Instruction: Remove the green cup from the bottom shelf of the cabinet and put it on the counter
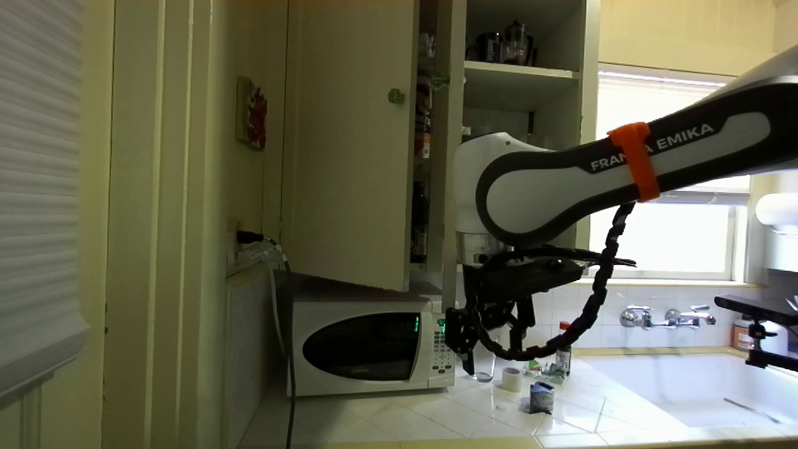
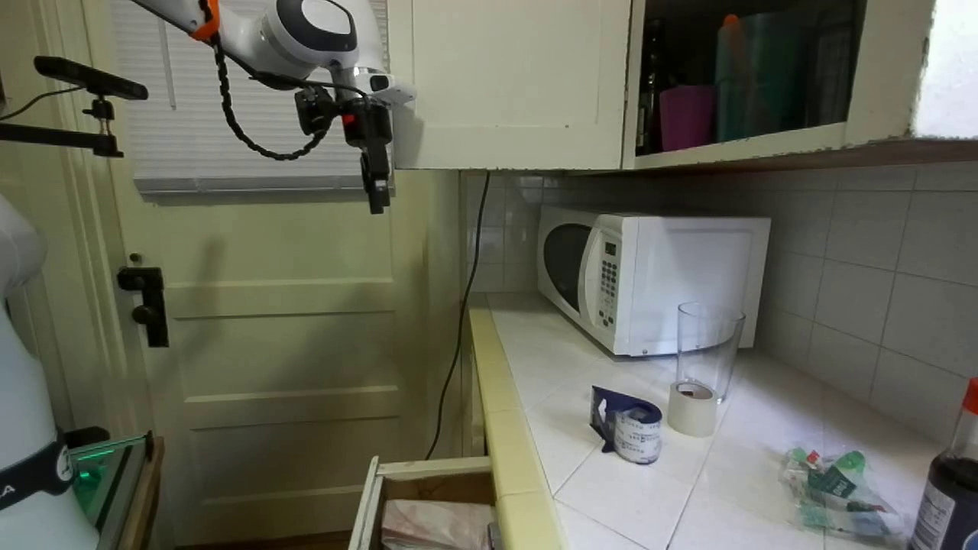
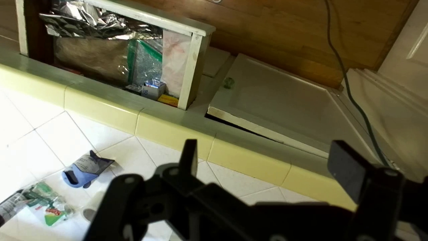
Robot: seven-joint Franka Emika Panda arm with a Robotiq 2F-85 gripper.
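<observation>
Green cup: dull blue-green, upright, taller than the purple cup near it; dimly lit, its finer markings not to be made out.
Place of cup: inside the cabinet, on the bottom shelf, as seen in an exterior view; an orange-tipped object overlaps its left part there.
Claw: fingers spread wide, nothing held between them; pointing down, higher than the desk and well apart from the green cup.
Desk: pale tile with a yellow edge; carries the microwave, a glass, a tape roll, a blue-and-white item, a plastic bag and a bottle.
</observation>
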